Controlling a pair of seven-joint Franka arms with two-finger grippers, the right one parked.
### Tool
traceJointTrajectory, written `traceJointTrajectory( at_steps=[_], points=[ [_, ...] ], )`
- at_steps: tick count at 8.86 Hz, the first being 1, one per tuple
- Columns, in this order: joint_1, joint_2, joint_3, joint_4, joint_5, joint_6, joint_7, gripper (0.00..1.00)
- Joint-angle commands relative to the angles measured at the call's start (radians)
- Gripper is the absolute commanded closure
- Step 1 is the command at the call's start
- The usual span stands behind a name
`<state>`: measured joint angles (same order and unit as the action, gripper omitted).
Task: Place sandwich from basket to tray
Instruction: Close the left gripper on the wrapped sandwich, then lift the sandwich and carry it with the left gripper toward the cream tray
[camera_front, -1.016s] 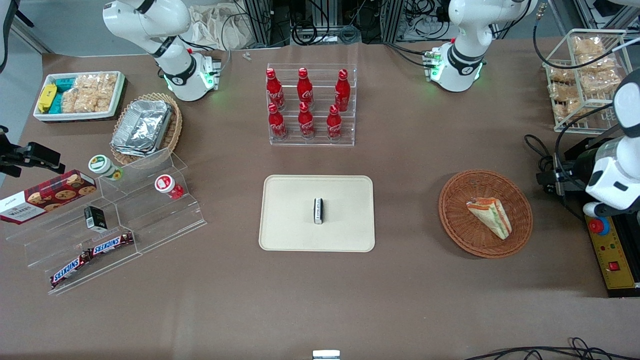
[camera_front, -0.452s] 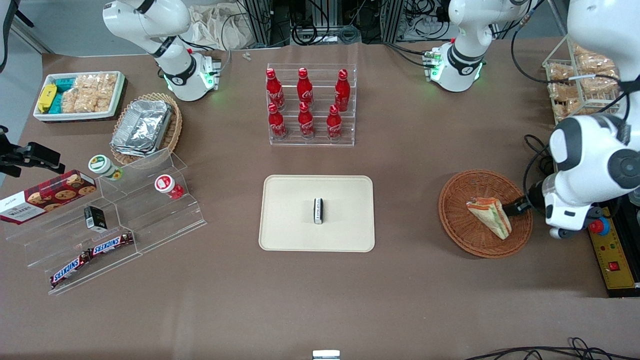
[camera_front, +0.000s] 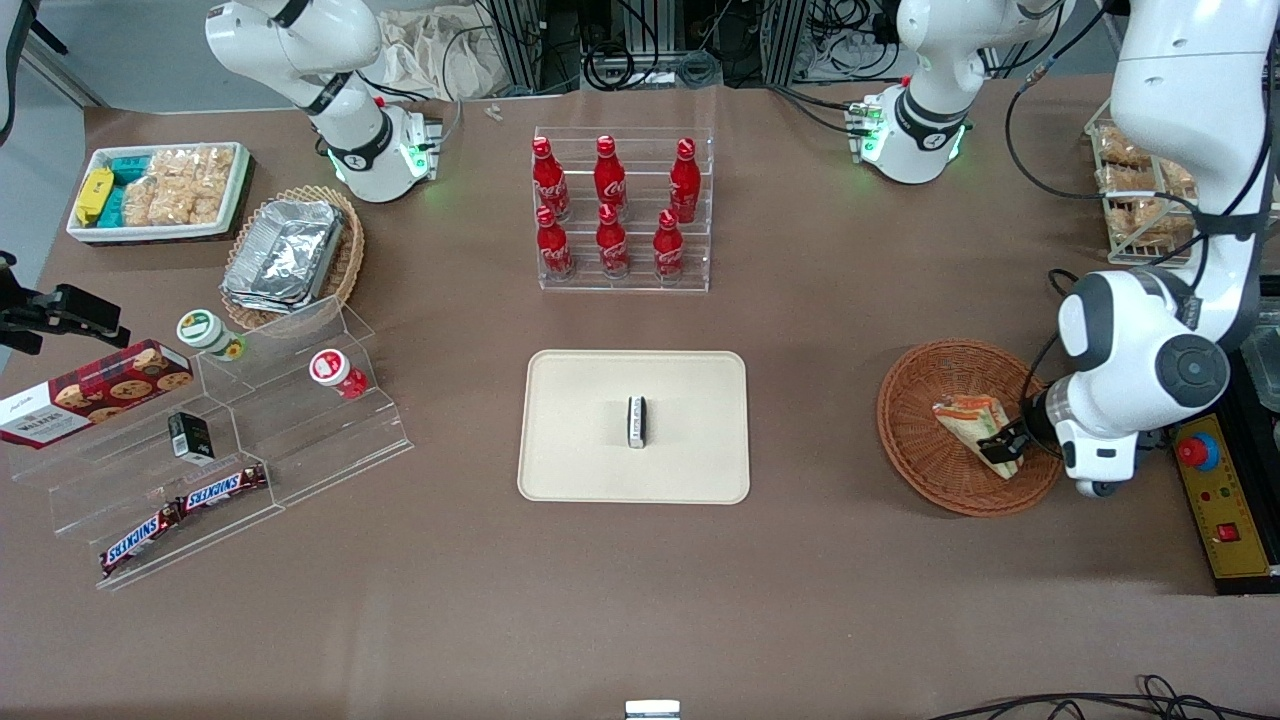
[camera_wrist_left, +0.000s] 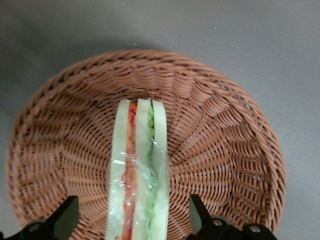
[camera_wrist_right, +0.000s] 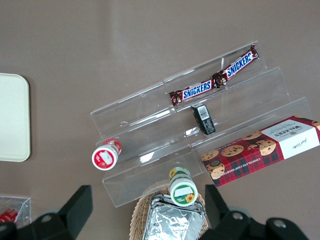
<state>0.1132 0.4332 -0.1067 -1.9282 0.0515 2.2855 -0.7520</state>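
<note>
Six red cola bottles (camera_front: 612, 208) stand in a clear rack (camera_front: 623, 212) on the brown counter (camera_front: 640, 600), with Snickers bars (camera_front: 182, 510) on an acrylic stand (camera_front: 215, 430).

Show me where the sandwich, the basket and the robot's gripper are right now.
sandwich (camera_wrist_left: 138, 170): left wrist view, on its wrapped filling edge.
basket (camera_front: 930, 470): front view, on the woven rim nearest the camera.
gripper (camera_front: 1003, 443): front view, between its open fingertips, straddling the sandwich.

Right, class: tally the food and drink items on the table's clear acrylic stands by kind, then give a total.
Red cola bottles: 6
Snickers chocolate bars: 2
Round lidded cups: 2
Tartan cookie box: 1
Small black box: 1
Total: 12
The left gripper is at the wrapped triangular sandwich in the reddish-brown wicker basket, not counted.
</note>
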Motion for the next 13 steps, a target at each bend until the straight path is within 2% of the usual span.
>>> traceJointTrajectory(
  at_steps=[1, 2, 3, 7, 9, 13],
  points=[
    [-0.013, 0.015, 0.001, -0.057, 0.034, 0.049, -0.029, 0.04],
    [-0.012, 0.016, 0.001, -0.077, 0.066, 0.049, -0.029, 0.06],
    [-0.009, 0.016, 0.001, -0.078, 0.068, 0.046, -0.029, 0.18],
    [-0.006, -0.014, -0.002, -0.040, 0.068, -0.067, -0.027, 0.82],
    [-0.009, -0.069, -0.046, 0.058, 0.067, -0.260, -0.014, 0.84],
    [-0.009, -0.110, -0.157, 0.447, 0.018, -0.723, 0.042, 0.83]
  ],
)
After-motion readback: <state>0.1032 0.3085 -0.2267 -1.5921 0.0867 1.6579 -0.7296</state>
